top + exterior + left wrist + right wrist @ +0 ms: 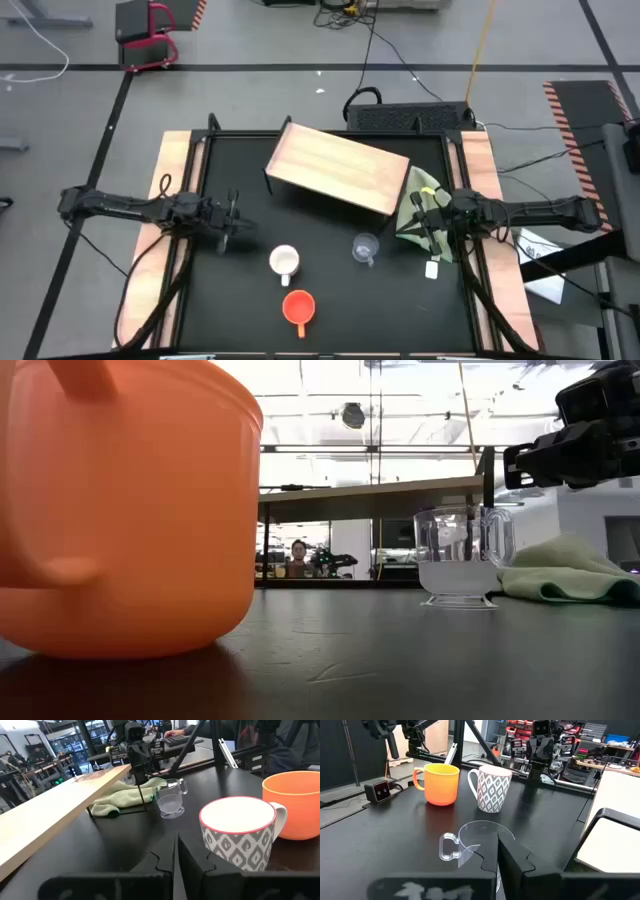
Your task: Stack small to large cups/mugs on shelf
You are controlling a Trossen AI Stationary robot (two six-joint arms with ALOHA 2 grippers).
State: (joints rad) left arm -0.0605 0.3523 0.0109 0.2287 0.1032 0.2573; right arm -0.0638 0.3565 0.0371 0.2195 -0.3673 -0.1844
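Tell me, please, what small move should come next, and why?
Probably the right claw should ease forward around the clear cup. All three cups stand on the table, none on the shelf, and the smallest sits directly ahead of this claw. Its fingers look shut, so they would need to open first.

We see grey floor (250,60) crossed by black tape lines (300,68), cables (390,55) trailing, red-framed cart (148,30) at edge. Beyond table: bright ceiling lights (420,390), seated person (298,555).

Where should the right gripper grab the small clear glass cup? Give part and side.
Probably the rim wall of the small clear glass cup, from above: it stands upright and open. The right gripper is nearest. The handle looks too small for a firm grip.
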